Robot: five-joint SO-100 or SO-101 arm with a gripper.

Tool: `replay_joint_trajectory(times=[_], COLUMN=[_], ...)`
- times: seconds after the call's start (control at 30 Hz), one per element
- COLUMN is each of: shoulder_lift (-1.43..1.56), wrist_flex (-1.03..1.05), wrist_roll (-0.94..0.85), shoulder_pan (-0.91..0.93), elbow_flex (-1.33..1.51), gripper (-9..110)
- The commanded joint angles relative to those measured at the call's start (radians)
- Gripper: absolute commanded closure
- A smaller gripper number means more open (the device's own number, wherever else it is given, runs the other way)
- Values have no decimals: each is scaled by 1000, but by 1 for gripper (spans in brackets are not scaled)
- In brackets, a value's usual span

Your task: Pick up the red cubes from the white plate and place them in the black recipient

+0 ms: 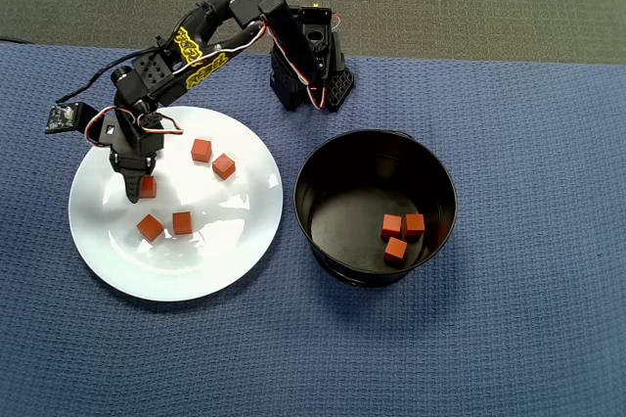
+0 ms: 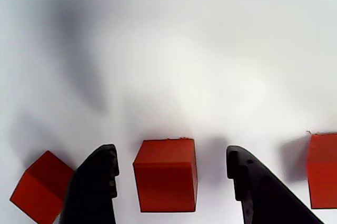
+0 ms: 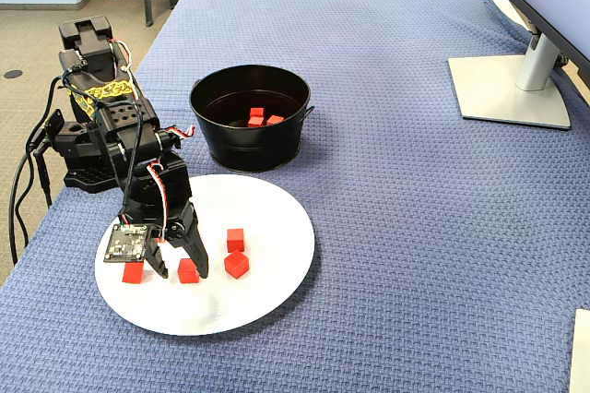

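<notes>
Hand [image 2: 171,174]: open, fingers astride one cube [image 2: 166,174], lower centre of wrist view. Plate [image 1: 245,231]: glossy. Risk: cube skids sideways if fingers close unevenly.

Claw [image 3: 181,267] straddles a red cube [image 3: 188,270] on the white plate [image 3: 272,278]

Your arm [image 3: 111,125] bends forward and down; its gripper [image 2: 171,169] points downward, fingers [image 2: 97,182] spread apart.

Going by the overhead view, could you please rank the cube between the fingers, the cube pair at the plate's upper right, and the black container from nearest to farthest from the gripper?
1. Cube between the fingers, at the gripper.
2. Cube pair, right of the gripper, on the white plate.
3. Black container, far right, off the plate.
</notes>
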Motion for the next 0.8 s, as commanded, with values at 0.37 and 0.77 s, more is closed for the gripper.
replay_joint_trajectory(times=[0.37,0.77], shoulder_lift=[86,399], wrist_flex=[-72,46], wrist_roll=[35,225], shoulder_pan=[-72,-130], elbow_flex=[86,89], gripper=[97,101])
